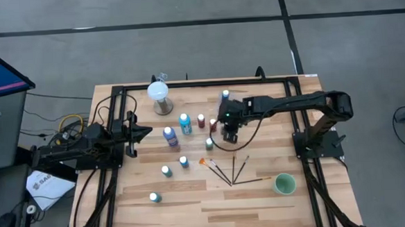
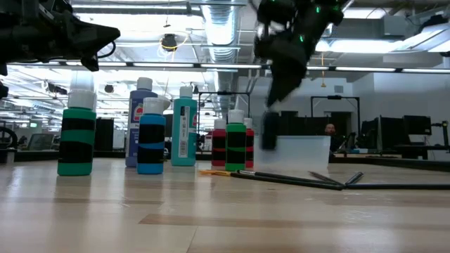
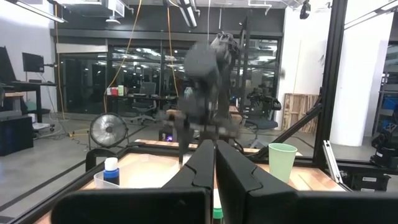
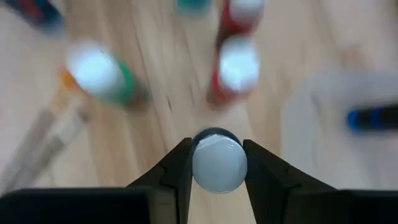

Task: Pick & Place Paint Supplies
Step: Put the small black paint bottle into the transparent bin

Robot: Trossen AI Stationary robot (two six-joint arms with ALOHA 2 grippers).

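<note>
**Bottle's in the air, cup's off to the side**

White cap point(image 4: 218, 163) sits right between our right gripper point(image 4: 217, 171) fingers, clamped on a dark bottle point(image 2: 270, 131) hanging upright above the brushes point(image 1: 228, 169). Green cup point(image 1: 285, 184) lies toward the right arm's own base; the clear bin at the far side is probably our drop spot. Left gripper point(image 3: 215, 168) waits pinched closed at the table's left edge.

Bottles point(image 1: 183, 123): clustered mid-table, left of the brushes
Brushes point(image 1: 228, 170): fanned right of the bottles; cup point(image 1: 284, 184) further right
Globe point(image 1: 159, 92): far side, behind the bottles
</note>
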